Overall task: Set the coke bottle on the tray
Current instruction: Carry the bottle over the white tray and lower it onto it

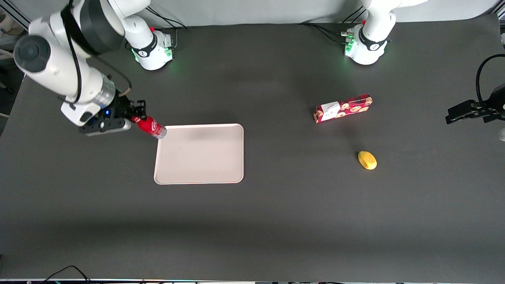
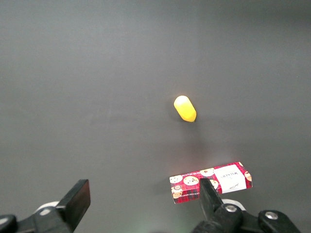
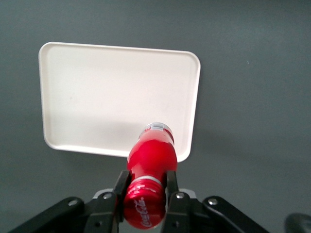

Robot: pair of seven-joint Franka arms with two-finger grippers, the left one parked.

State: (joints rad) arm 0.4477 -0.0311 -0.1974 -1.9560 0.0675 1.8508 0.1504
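Note:
My right gripper [image 1: 136, 117] is shut on the neck of the coke bottle [image 1: 152, 127], a small red bottle with white script and a silvery base. It holds the bottle in the air, base tilted toward the tray [image 1: 205, 173]. The base hangs over the tray's corner at the working arm's end, farthest from the front camera. In the right wrist view the fingers [image 3: 171, 183] clamp the bottle [image 3: 151, 153] just below its red cap, with the pale tray [image 3: 92, 87] beneath.
A long red cookie box [image 1: 343, 108] and a yellow lemon-like object [image 1: 367, 160] lie toward the parked arm's end of the table. Both show in the left wrist view: the box [image 2: 211, 181] and the yellow object [image 2: 185, 108].

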